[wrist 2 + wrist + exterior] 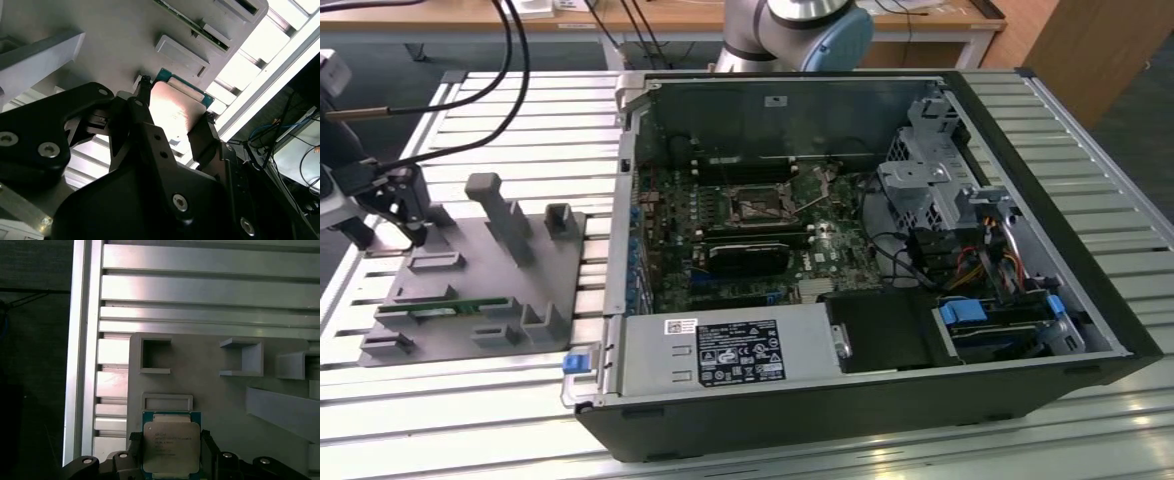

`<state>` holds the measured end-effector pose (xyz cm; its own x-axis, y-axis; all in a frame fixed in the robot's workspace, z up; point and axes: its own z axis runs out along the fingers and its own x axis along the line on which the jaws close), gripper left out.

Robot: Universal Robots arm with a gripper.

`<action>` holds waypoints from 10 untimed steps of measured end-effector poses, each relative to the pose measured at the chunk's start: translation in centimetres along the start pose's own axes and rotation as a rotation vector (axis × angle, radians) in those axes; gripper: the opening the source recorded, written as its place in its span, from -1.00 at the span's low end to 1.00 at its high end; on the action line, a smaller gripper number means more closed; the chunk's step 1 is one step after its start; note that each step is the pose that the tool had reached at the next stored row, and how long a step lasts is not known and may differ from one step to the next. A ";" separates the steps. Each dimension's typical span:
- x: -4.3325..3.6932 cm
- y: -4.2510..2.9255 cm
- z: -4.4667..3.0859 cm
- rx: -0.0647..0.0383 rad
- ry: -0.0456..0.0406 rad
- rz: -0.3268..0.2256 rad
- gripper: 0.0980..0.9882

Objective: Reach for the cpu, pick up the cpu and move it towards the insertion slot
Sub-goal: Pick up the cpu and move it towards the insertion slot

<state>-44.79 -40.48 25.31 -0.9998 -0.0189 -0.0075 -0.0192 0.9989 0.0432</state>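
The cpu (171, 446), a flat square chip with a silvery top and a green rim, sits between my gripper's (170, 437) two black fingers, just over the grey fixture plate (220, 400). In the second wrist view the fingers (200, 135) press on opposite edges of the cpu (175, 112), so the gripper (175, 100) is shut on it. In the exterior view my gripper (396, 235) hangs over the far left corner of the fixture plate (467, 290). The insertion slot (761, 207), a square socket with a metal frame, lies on the motherboard inside the open computer case (1067, 250), well to the exterior view's right of the gripper.
Grey upright holders (500, 215) stand on the fixture plate, and a narrow green memory stick (440, 308) lies in one near the front. Cables (507, 70) hang at the back left. The case walls, drive cage (927, 185) and power supply (727, 350) surround the motherboard.
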 end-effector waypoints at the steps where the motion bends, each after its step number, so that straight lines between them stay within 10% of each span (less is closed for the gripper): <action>1: 0.00 0.01 -0.07 0.000 0.0000 0.000 0.00; 10: -0.01 0.16 -1.09 0.000 -0.0001 0.000 0.00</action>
<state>-44.79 -40.37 26.41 -0.9998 -0.0189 -0.0075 -0.0192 0.9989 0.0433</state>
